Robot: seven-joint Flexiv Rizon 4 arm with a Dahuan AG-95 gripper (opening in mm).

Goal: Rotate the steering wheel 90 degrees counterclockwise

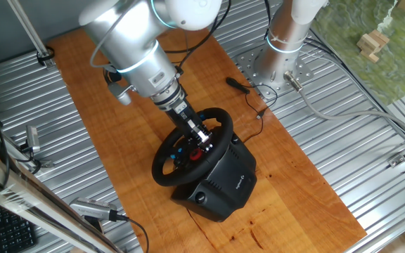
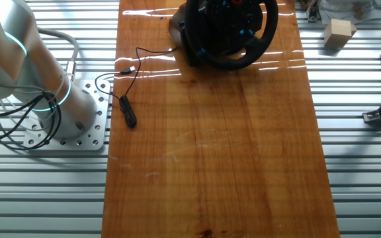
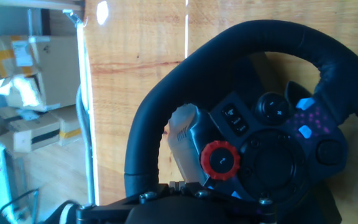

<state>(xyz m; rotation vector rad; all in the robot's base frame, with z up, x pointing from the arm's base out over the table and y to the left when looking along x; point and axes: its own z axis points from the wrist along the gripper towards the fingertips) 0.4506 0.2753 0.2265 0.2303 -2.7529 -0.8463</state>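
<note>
A bundle of cable [image 1: 98,210] lies near the right edge of the wooden counter [image 1: 111,133]. Above it the silver arm [image 1: 133,53] slants down from the upper left, and its tool [image 1: 200,136] ends right at the hub of the steering wheel [image 1: 166,156], inside the ring of the rim. The fingers are closed, but whether they grip a spoke cannot be told.

The steering wheel sits near the middle of the counter, tilted up on a boxy black base [image 1: 223,183] with a round knob. In the hand view a red dial [image 3: 221,160] and blue-lit buttons [image 3: 304,104] show on the hub. A thin black cable [image 1: 255,95] runs on the counter toward the round arm mount [image 1: 273,67] at the right. Far right, small wooden blocks [image 1: 373,43] rest on green ground.
</note>
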